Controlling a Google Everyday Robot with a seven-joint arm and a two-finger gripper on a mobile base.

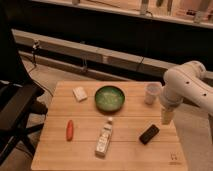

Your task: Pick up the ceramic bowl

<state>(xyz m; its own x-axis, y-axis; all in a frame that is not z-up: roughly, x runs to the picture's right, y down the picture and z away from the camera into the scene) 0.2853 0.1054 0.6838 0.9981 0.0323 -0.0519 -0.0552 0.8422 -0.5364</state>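
Note:
The ceramic bowl [110,98] is round, shallow and green with a darker rim. It sits on the wooden table [85,150] at the back centre. My gripper [166,117] hangs at the end of the white arm over the table's right side, well to the right of the bowl and just below the small white cup [151,93]. It holds nothing that I can see.
A white block [79,93] lies left of the bowl. A red-orange carrot-like item [69,129] lies at the left front, a white bottle [104,138] lies in the middle front, and a black block [149,134] lies below the gripper. A black chair [15,107] stands left of the table.

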